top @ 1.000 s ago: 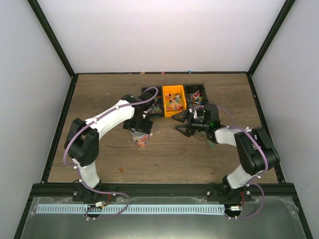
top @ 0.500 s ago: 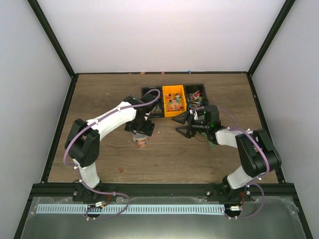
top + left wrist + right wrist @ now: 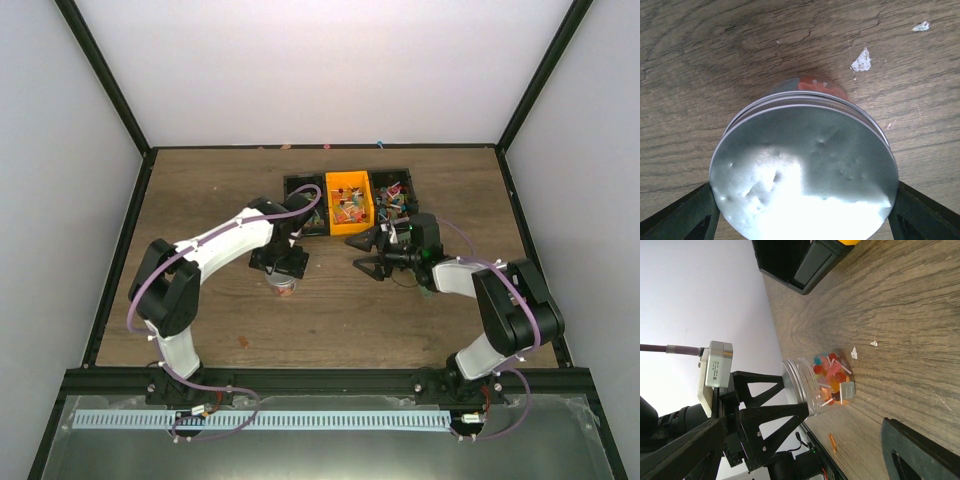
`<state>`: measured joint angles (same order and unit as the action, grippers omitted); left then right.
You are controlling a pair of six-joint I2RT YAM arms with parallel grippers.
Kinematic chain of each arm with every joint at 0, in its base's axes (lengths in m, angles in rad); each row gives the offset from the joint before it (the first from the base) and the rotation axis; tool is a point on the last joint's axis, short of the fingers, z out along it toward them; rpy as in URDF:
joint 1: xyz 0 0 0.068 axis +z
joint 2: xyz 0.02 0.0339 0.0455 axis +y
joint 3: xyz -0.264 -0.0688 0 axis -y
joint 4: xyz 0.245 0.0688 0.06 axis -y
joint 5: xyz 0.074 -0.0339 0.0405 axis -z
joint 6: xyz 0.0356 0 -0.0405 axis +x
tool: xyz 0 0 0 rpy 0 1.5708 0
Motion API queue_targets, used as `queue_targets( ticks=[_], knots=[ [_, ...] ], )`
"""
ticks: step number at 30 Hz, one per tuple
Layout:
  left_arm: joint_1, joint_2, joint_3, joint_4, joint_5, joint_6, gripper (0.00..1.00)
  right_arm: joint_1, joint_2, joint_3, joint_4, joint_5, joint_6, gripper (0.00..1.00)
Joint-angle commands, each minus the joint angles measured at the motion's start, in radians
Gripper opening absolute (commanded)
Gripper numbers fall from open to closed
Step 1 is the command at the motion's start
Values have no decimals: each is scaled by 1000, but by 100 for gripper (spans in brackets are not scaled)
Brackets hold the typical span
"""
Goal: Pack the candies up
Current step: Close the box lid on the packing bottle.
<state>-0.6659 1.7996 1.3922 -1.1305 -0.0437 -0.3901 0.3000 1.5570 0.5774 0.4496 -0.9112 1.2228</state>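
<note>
Across the wooden surface (image 3: 200, 200), hardly any shift over the last second except at the left arm (image 3: 215, 240): wrist turned and settled closer over the jar (image 3: 285, 288), hiding more of it from above than a second ago. No real change at the right arm (image 3: 455, 275); right pincer (image 3: 360, 252) spread wide and grasping nothing, parked just to the right of the jar and aimed at it. Behind, the same row of bins (image 3: 349, 229) toward the far edge, loose sweets inside. Left pincer (image 3: 802, 220) clenched on the metal lid (image 3: 805, 165), one finger at each side of the rim, lid held flat right over the jar mouth; seated on the thread or only hovering, cannot tell. Reads as the closing step: filling apparently done, capping under way, probably a twist needed next. As for the candies (image 3: 831, 376): a mixed red, orange and blue heap filling the lower part of the jar, directly beneath the lid and so beneath the left pincer, untouched by it; apart from the right pincer, off to its side. Also one stray orange scrap (image 3: 832, 441) on the surface near the jar.
</note>
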Motion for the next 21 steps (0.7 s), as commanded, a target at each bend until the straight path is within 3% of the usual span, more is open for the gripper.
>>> queue_targets(
  ticks=[1, 21],
  knots=[
    [-9, -16, -10, 13, -3, -15, 86, 10, -22, -5, -2, 11, -14, 87],
    [-9, -10, -36, 24, -17, -25, 86, 11, -11, 0, -1, 3, -17, 87]
  ],
)
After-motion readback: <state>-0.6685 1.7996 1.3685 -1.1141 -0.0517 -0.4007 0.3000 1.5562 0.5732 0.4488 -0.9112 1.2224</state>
